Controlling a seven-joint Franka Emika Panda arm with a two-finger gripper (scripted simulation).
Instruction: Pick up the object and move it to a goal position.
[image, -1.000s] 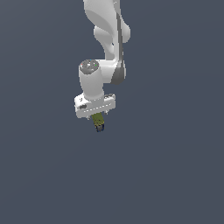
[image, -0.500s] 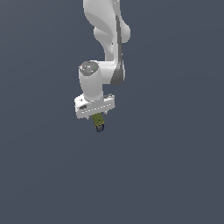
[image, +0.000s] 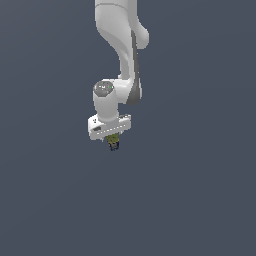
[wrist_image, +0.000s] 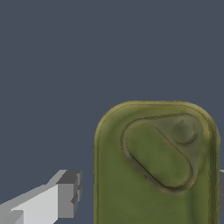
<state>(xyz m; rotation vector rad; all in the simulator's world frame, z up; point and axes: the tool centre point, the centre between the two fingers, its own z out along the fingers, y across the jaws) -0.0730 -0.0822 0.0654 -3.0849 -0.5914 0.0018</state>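
Note:
The object (image: 114, 145) is a tiny item, olive-green above and dark below, under the white hand in the exterior view. My gripper (image: 113, 140) is open around it, fingers pointing down. In the wrist view the object (wrist_image: 155, 166) shows its olive-green top, a rounded slab with an oval recess that fills much of the picture. One grey-tipped finger (wrist_image: 66, 194) stands beside it with a narrow gap showing, and only a sliver of the other finger appears at the picture's edge. The object's dark lower part is hidden in the wrist view.
The white arm (image: 122, 45) comes down from the top of the exterior view. Behind and below everything is a plain dark blue-grey ground (image: 200, 200) with no other objects, edges or markers visible.

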